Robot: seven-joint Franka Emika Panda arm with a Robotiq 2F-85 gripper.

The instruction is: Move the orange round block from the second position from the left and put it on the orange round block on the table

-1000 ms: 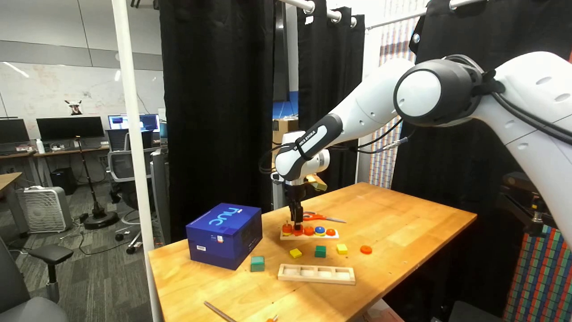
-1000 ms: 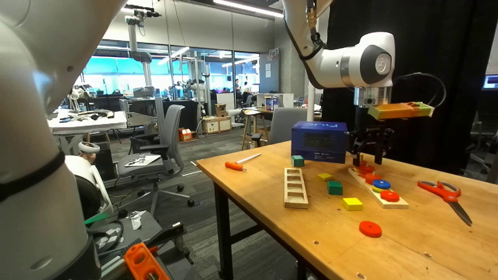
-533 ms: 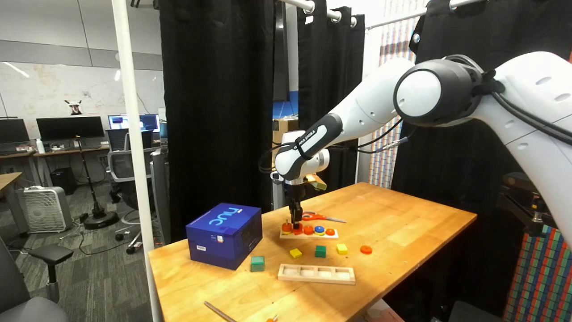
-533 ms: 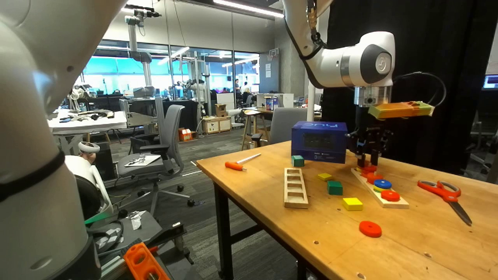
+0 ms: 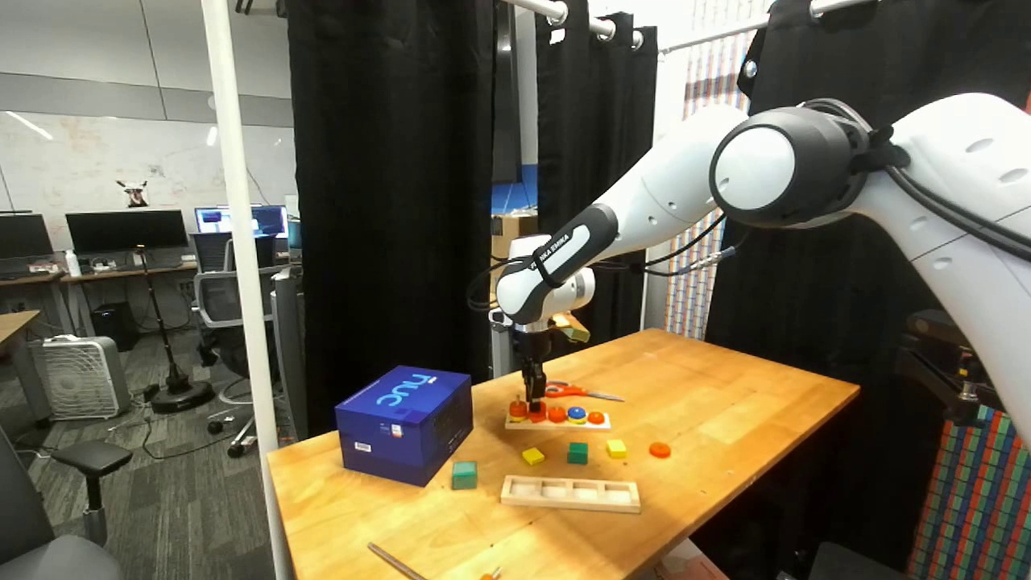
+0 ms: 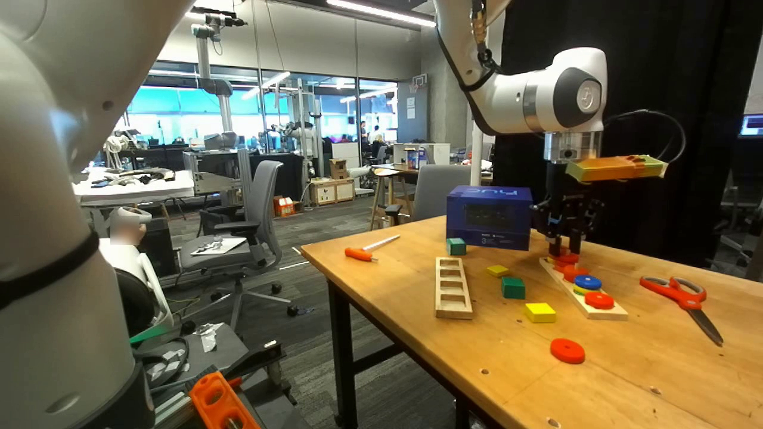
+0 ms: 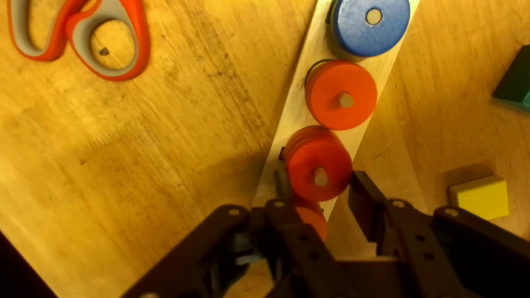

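Blue "nuc" box (image 5: 404,426) on table (image 5: 685,387)

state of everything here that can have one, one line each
gripper: closed on held orange round block
held orange round block: threaded on its peg
loose orange round block: flat on the table, ungripped
blue round block: on another peg
green blocks: ungripped
yellow blocks: ungripped
scissors: flat, blades together
blue box: shut
wooden tray: compartments facing up
orange-handled tool: lying down

Your worktop (image 5: 685,387) is honey-coloured with wood grain, your pincer (image 6: 565,245) black; the round block (image 7: 316,159) it straddles is orange, like your loose disc (image 6: 567,351), while the box (image 5: 403,439) by the worktop's edge is blue, pale-lettered.
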